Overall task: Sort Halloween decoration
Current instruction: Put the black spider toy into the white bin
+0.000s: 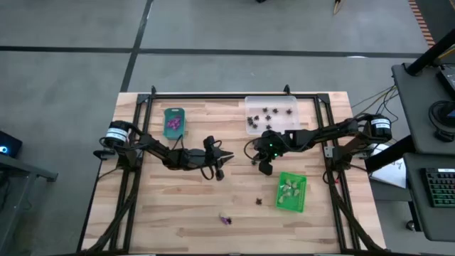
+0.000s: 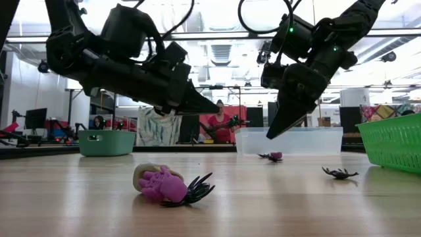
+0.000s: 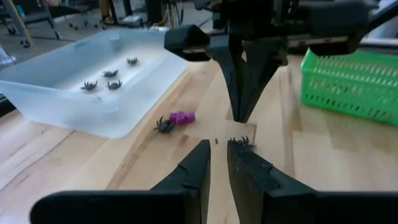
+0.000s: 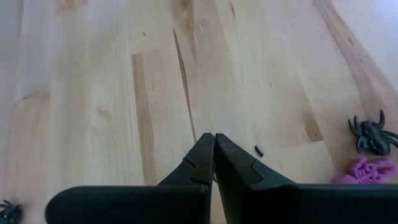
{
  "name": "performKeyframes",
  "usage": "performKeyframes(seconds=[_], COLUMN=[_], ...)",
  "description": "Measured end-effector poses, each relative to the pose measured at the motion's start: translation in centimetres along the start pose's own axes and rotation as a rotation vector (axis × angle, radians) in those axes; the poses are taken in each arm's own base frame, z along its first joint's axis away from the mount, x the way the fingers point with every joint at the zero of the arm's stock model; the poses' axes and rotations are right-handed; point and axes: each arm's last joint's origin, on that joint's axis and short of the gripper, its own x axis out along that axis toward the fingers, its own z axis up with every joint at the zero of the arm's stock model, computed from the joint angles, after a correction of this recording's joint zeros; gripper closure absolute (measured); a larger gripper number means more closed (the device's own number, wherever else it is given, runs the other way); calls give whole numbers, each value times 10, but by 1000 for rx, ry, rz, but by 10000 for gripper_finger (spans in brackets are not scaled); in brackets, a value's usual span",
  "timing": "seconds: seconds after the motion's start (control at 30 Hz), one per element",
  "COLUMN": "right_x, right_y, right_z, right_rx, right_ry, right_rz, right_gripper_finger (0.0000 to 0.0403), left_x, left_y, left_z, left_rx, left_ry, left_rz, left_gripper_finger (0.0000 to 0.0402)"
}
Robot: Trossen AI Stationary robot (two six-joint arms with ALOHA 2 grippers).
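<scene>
The right gripper (image 1: 265, 169) hangs over the middle of the table (image 1: 178, 213), just off the clear tray's (image 1: 272, 116) near edge, its fingers pressed together with nothing visible between them, so the pick looks missed or not yet made. The left gripper (image 1: 220, 171) waits beside it toward the left, fingers nearly closed with a thin gap, empty. Loose decorations remain: a purple piece and black spider (image 4: 372, 135) near the right gripper, and another purple and black pair (image 2: 172, 185) by the near edge. Next, I reckon, the right fingers must part and drop over one trinket.
</scene>
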Motion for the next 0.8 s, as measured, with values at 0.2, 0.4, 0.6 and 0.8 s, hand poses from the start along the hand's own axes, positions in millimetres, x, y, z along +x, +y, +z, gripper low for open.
performKeyframes(seconds=[0.2,0.4,0.6,0.8], right_x=[-3,-2,2,3], right_y=[3,6,7,10], right_z=[-1,-2,-11,-13], right_rx=[-88,-245,-306,-357], right_ry=[10,0,-14,-20], right_rz=[7,18,26,21], right_gripper_finger=[394,394,394,387], left_x=[3,33,58,57], left_y=[-4,-17,-27,-27], left_z=[-8,-13,-26,-26], left_rx=[-1,-6,39,42], left_ry=[2,6,22,24], left_rz=[-14,-47,-47,-38], left_gripper_finger=[364,364,364,364])
